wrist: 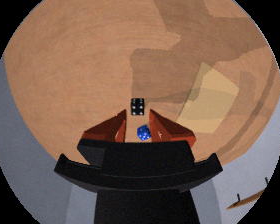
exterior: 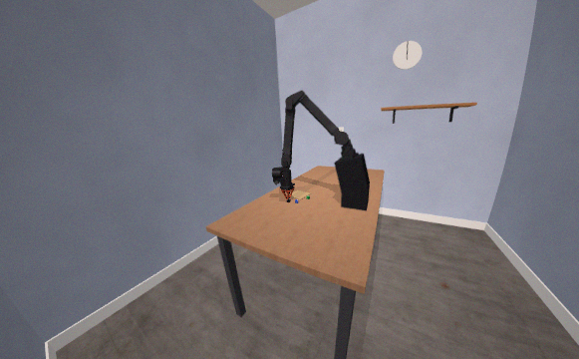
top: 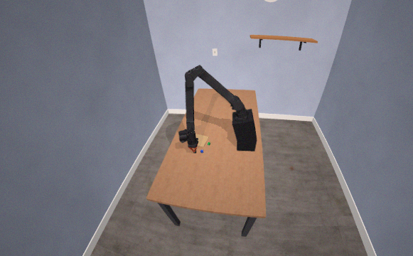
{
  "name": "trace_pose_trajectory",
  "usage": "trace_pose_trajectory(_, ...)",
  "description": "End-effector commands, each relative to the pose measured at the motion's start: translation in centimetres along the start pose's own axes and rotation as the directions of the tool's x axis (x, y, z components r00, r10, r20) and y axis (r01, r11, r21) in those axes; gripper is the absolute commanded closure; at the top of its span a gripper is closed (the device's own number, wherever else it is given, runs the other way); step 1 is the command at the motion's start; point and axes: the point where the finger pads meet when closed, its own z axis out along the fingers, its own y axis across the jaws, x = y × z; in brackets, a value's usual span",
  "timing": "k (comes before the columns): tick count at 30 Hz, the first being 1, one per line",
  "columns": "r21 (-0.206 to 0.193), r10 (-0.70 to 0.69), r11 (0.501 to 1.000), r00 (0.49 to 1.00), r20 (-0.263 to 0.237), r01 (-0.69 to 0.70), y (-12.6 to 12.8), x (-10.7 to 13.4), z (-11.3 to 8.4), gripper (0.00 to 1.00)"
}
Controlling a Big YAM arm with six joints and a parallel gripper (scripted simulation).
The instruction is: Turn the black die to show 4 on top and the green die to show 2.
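My gripper [top: 194, 151] [exterior: 288, 198] [wrist: 138, 113] points down, partly open, its red fingers close above the table. The black die [wrist: 137, 106] lies at the fingertips, roughly centred, with a gap on each side; it shows white pips in two columns. The blue die [top: 202, 151] [exterior: 296, 201] [wrist: 144, 133] lies on the table beside the gripper. The green die [top: 209, 144] [exterior: 308, 197] lies on the table just off the right edge of the tan mat [top: 202, 141] [exterior: 301, 194] [wrist: 222, 95]. The green die does not show in the wrist view.
The wooden table [top: 224, 178] [exterior: 289, 234] [wrist: 66, 65] carries the arm's black base [top: 245, 133] [exterior: 354, 184] to the right of the mat. The table's left edge is near the gripper. Shadows of the arm fall across the mat and table.
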Motion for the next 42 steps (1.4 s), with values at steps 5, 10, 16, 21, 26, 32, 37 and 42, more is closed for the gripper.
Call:
trace_pose_trajectory(5,-0.004,-0.004,1.0,1.0,0.019,0.004,-0.1,-0.9,0.8,0.67)
trace_pose_trajectory(10,-0.005,-0.006,1.0,1.0,0.019,0.006,0.0,-0.9,1.4,0.67)
trace_pose_trajectory(16,-0.004,-0.004,1.0,1.0,0.018,0.004,-0.1,-0.8,2.2,0.67)
trace_pose_trajectory(21,-0.003,-0.006,1.0,1.0,0.013,0.006,-0.1,-0.5,2.7,0.67)
trace_pose_trajectory(26,-0.009,-0.003,1.0,1.0,0.031,0.003,0.1,-1.4,2.1,0.67)
trace_pose_trajectory(32,-0.006,-0.004,1.0,1.0,0.022,0.004,0.0,-0.9,2.1,0.67)
trace_pose_trajectory(37,-0.006,-0.004,1.0,1.0,0.022,0.004,0.0,-0.9,2.1,0.67)
trace_pose_trajectory(42,-0.006,-0.004,1.0,1.0,0.022,0.004,0.0,-0.9,2.1,0.67)
